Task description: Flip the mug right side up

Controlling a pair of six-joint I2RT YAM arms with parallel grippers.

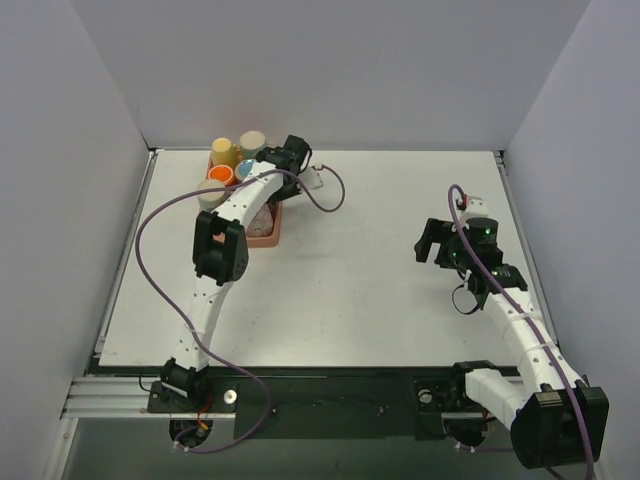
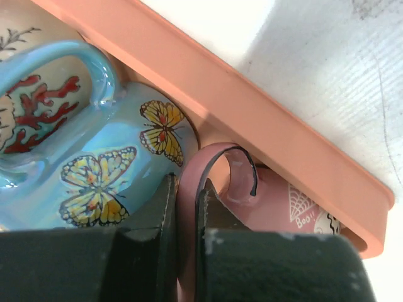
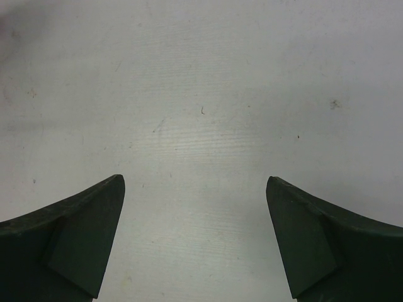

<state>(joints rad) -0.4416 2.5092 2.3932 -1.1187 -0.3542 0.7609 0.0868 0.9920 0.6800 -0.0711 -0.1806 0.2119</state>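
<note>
In the left wrist view a pink mug with a "Boo!" cobweb print lies inside a salmon tray. My left gripper is shut on the mug's pink handle, which is pinched between the two black fingers. In the top view the left gripper reaches over the tray at the back left, and the arm hides the pink mug there. My right gripper is open and empty over bare table at the right; the right wrist view shows only table between its fingers.
A blue butterfly mug presses against my left finger inside the tray. Several other cups, yellow, beige and orange, fill the tray's far end. Grey walls enclose the table on three sides.
</note>
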